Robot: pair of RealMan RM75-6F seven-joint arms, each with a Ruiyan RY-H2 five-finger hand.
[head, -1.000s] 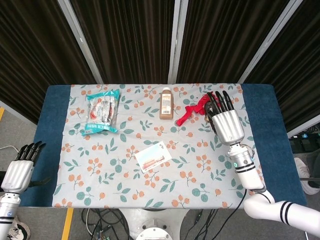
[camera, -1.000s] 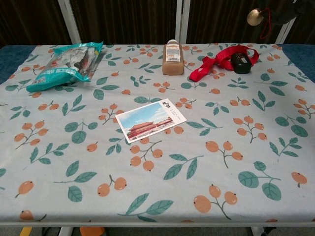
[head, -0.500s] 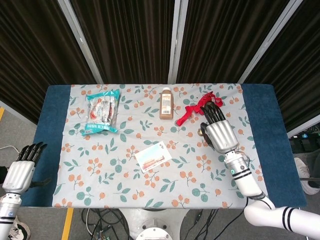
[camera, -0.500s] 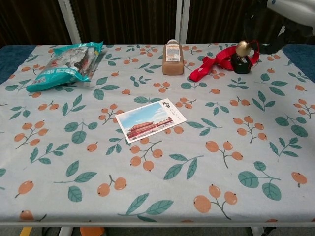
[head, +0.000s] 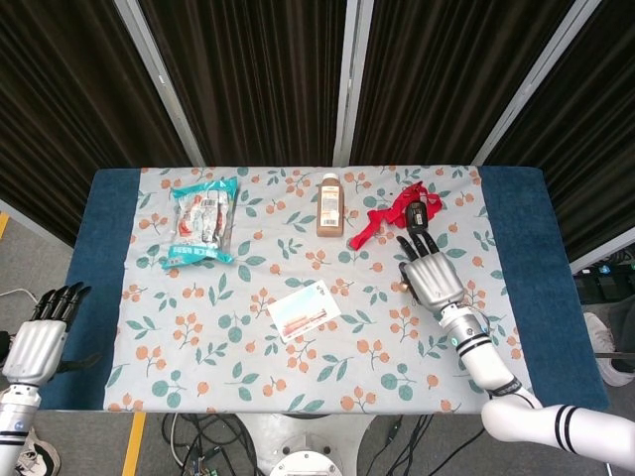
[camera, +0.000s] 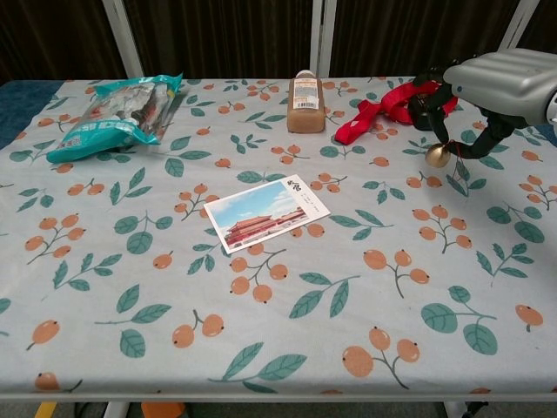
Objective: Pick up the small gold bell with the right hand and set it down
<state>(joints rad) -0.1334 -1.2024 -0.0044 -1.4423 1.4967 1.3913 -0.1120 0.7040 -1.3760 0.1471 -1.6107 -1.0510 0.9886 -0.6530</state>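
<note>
Gold bell [camera: 437, 155] pinched in right hand [camera: 487, 85] fingers [camera: 432, 120], hanging above table [camera: 104, 287]; left hand [head: 38, 342] empty, fingers straight.

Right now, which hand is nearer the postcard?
Right. The right hand, holding the small gold bell, is over the table to the right of the postcard. The left hand sits off the table's left edge, much farther away.
</note>
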